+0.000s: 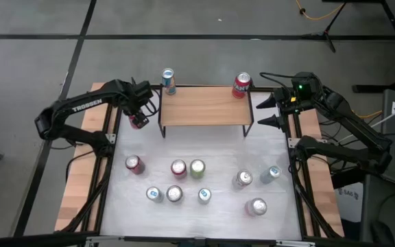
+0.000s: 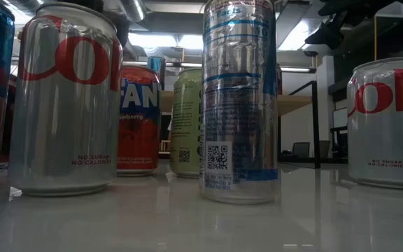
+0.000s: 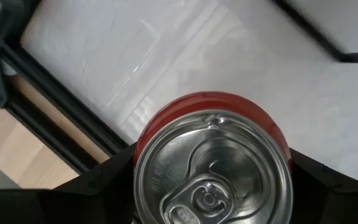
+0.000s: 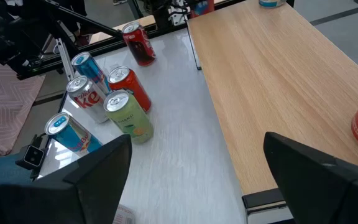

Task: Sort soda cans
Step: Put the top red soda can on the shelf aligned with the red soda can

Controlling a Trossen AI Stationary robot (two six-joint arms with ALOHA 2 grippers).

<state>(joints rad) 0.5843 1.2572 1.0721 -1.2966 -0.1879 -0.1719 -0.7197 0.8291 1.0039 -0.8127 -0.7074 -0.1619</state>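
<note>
Left gripper (image 1: 138, 118) clamped on a red can (image 3: 211, 163), at the left-centre of the high view, just off the left end of the wooden shelf (image 1: 204, 104) and above the white table top (image 1: 211, 213). Seen in the left wrist view straight down the silver lid, with a dark finger (image 3: 107, 180) pressed on each side of the red wall: long axis upright, in line with the gripper's approach, so likely carried standing and set down standing. The can's base is lifted clear of the table. Shelf lies directly to the right of this can in the high view, with a blue can (image 1: 168, 81) at its upper left corner and another red can (image 1: 242, 85) at its upper right corner; judged from that, the held can's likely place is at the shelf's left end, on the blue can's side. Left arm plainly the nearer one to the held can. Right gripper (image 1: 269, 110) spread wide and empty, at the right end of the shelf in the high view, close to the red can there. Remaining 9 cans (image 1: 187, 169) standing loose on the table top in the lower half of the high view
</note>
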